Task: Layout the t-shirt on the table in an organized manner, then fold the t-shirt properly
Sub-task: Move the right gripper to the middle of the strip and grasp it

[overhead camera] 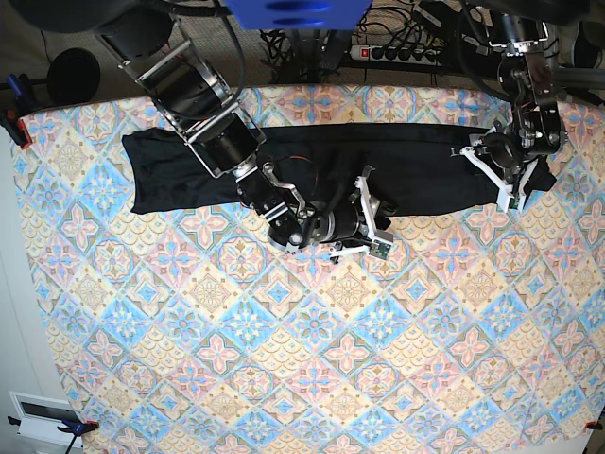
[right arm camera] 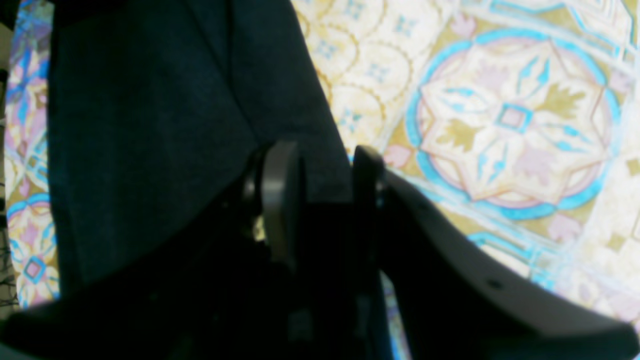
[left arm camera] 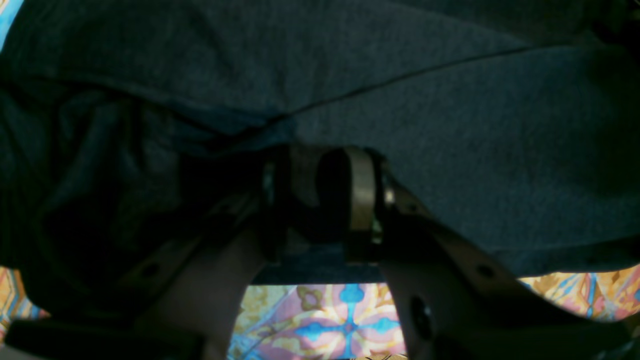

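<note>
The black t-shirt [overhead camera: 189,170] lies as a long flat band across the far part of the table [overhead camera: 284,359]. My right gripper [overhead camera: 371,222] is at the band's near edge, about mid-length. In the right wrist view the t-shirt [right arm camera: 150,125] edge runs between the fingers, and my right gripper [right arm camera: 325,190] is part open around it over the patterned table [right arm camera: 500,115]. My left gripper [overhead camera: 510,180] is at the band's right end. In the left wrist view the t-shirt [left arm camera: 400,100] hangs over the fingertips, with my left gripper [left arm camera: 320,195] shut on its hem above the table [left arm camera: 330,320].
A power strip [overhead camera: 397,52] and cables lie behind the table's far edge. A clamp [overhead camera: 14,123] holds the cloth at the far left corner. A white box [overhead camera: 43,411] sits off the near left corner.
</note>
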You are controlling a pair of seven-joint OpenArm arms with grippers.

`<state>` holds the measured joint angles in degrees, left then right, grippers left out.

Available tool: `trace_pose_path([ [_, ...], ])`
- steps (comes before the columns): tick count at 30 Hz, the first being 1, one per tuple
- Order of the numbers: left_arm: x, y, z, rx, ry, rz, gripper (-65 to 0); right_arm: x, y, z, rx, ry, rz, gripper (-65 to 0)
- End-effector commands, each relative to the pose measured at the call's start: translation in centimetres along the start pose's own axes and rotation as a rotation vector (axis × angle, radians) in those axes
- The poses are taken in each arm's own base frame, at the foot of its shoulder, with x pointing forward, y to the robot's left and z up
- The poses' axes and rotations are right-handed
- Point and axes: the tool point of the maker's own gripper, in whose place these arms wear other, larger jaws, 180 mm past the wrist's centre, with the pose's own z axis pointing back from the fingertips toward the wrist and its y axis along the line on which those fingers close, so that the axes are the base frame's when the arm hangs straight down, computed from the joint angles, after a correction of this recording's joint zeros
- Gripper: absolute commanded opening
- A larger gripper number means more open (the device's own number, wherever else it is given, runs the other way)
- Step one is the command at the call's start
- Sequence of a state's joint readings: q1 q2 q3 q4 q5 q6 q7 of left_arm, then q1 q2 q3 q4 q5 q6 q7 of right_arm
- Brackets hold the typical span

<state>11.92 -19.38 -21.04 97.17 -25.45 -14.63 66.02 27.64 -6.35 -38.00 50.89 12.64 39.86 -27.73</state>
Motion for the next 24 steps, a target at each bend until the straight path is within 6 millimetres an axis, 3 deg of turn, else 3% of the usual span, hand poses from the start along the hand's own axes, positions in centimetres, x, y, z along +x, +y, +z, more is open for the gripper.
trace_pose_path([
  [1, 1.2, 0.3, 0.6, 0.005, -0.039, -0.014, -49.1, 2.9, -0.6, 0.4, -0.004, -0.076, 0.017, -46.6],
  [7, 1.2, 0.3, 0.6, 0.005, -0.039, -0.014, -49.1, 2.8, -0.6, 0.3, -0.004, -0.094, 0.012, -46.5],
  [15, 1.3, 0.2, 0.6, 0.004, -0.042, -0.014, -49.1, 0.4, -2.3, 0.3, -0.088, 0.044, 0.186, -46.6],
  [20, 1.3, 0.2, 0.6, 0.004, -0.042, -0.012, -49.1, 0.1, -2.2, 0.3, -0.088, 0.059, 0.194, -46.8],
  [24, 1.4, 0.2, 0.6, 0.003, -0.044, -0.012, -49.1, -1.5, -2.2, 0.0, -0.080, 0.102, 0.170, -47.2],
])
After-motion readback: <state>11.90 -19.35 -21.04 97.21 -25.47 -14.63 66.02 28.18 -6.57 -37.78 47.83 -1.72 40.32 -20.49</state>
